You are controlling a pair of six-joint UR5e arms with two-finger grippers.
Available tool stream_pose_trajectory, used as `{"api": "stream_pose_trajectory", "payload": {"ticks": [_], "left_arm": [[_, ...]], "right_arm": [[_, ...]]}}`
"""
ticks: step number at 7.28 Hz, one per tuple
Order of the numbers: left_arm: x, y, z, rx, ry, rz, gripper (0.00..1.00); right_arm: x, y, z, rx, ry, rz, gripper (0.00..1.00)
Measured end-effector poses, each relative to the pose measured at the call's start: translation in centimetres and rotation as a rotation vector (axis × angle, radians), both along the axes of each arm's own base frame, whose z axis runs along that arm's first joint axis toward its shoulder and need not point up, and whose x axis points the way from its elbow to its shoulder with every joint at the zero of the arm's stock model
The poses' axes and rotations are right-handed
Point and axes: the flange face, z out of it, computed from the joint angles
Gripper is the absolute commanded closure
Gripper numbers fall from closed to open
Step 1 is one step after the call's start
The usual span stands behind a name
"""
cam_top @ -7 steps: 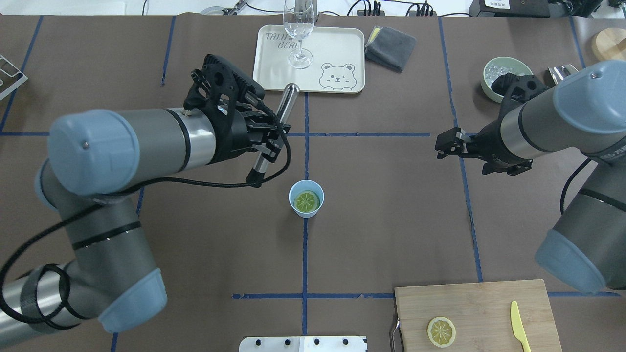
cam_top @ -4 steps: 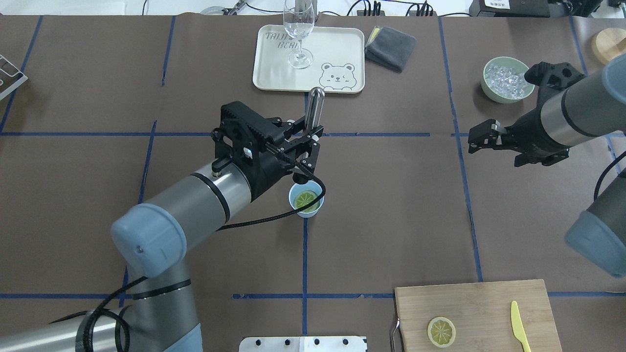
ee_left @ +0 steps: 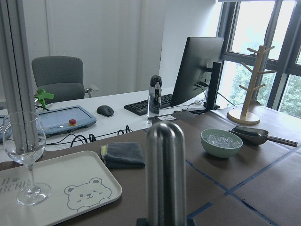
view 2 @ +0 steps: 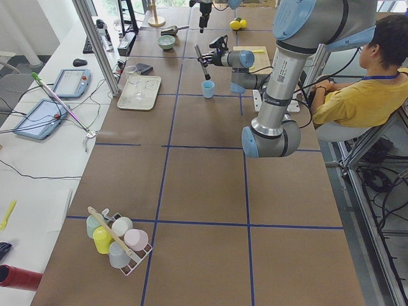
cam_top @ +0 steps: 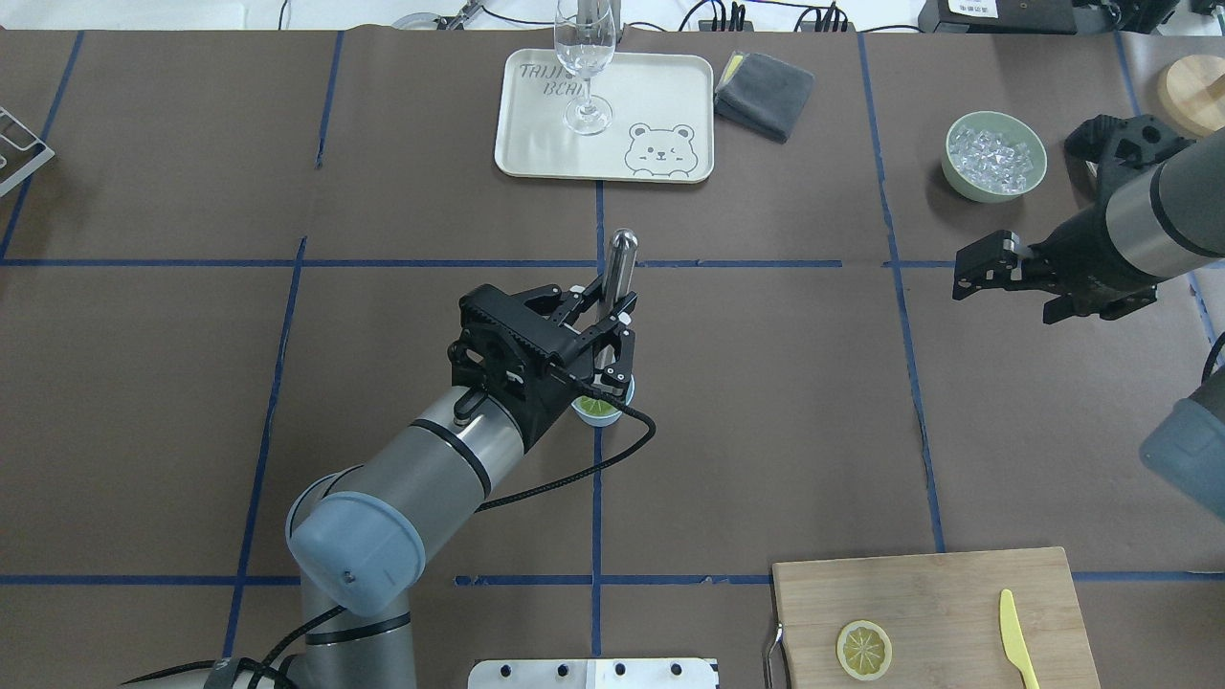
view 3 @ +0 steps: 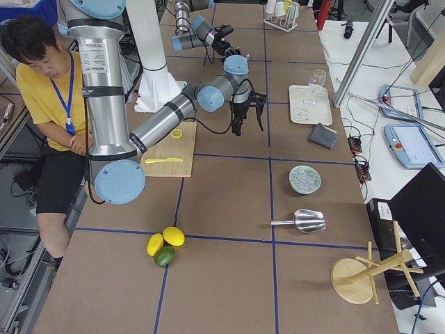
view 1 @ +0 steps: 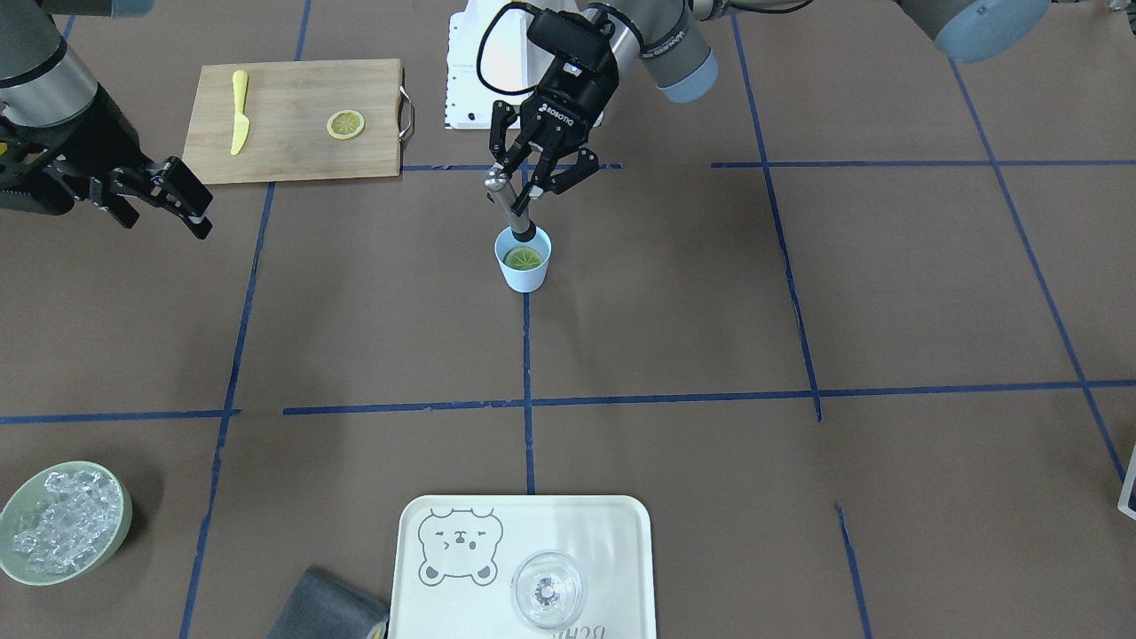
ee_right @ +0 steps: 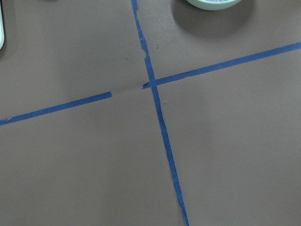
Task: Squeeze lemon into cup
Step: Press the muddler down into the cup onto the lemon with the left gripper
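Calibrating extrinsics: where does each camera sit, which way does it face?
Front: across table, looking back; left arm, right arm.
Overhead: behind arms, looking forward-down; both arms.
Left side: table end; left arm near.
Right side: other end; right arm near.
Left wrist: faces tray, glass; only held muddler shows.
Right wrist: down at tape; no body.
Shared: front, overhead: lemon in cup.

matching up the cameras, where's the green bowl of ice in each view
exterior front-facing: green bowl at bottom left corner
overhead exterior: upper right
exterior left: top, far end of the table
exterior right: right of centre
left wrist: right of centre
right wrist: sliver at top edge
shared landmark: bear tray, grey cloth between it and the bowl
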Motion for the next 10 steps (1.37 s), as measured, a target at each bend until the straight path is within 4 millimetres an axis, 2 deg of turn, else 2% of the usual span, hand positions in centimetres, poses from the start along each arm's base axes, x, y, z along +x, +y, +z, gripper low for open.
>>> {"api": "stream_pose_trajectory", "payload": {"ticks": [4,7,9,10], "left_arm": [[3.0,0.1,2.5,-0.014,-0.059,-0.012,1.00],[5.3,1.1,4.3,-0.021,-0.096,0.006,1.00],[5.8,1.4,4.6,-0.023,-0.101,0.006,1.00],[5.9,1.5,4.0,-0.016,-0.098,0.008,1.00]], "right_arm": [[0.3,0.3,-0.2,0.003,-0.003,-0.001,0.00],[0.2,0.3,-0.2,0.003,-0.003,-0.002,0.00],[0.1,0.3,-0.1,0.003,-0.003,-0.002,0.00],[0.1,0.2,-0.1,0.002,-0.002,-0.002,0.00]]}}
